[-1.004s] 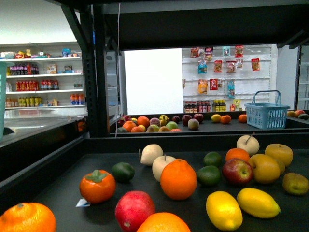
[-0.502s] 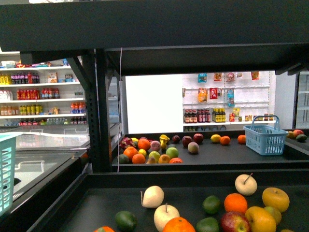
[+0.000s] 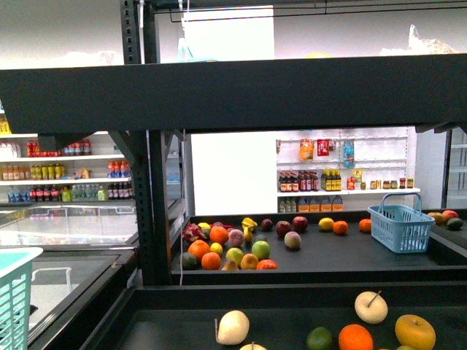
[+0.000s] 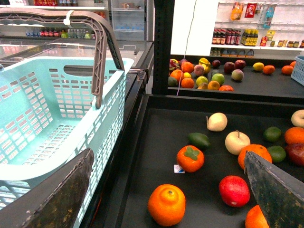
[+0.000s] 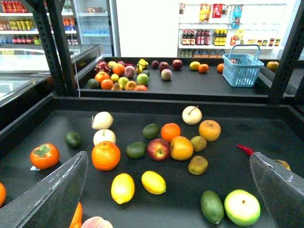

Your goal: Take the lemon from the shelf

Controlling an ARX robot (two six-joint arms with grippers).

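In the right wrist view two lemons lie side by side on the black shelf tray: one lemon nearer and one lemon just beside it. My right gripper is open above the tray, its fingers wide apart, the lemons between them and lower. My left gripper is open over the tray's left end, above an orange and a red fruit. No lemon shows in the front view, which sees the shelf's upper tray edge and the tray's far fruit.
A light teal basket with a brown handle hangs by the left gripper. Oranges, apples, limes, a persimmon and a red chili lie around the lemons. A blue basket stands on the far tray. White bottle shelves stand behind.
The front view has risen: the near tray's nearer fruit and the lemons have dropped out of the picture's bottom, and the upper shelf tray's dark edge now crosses the view.
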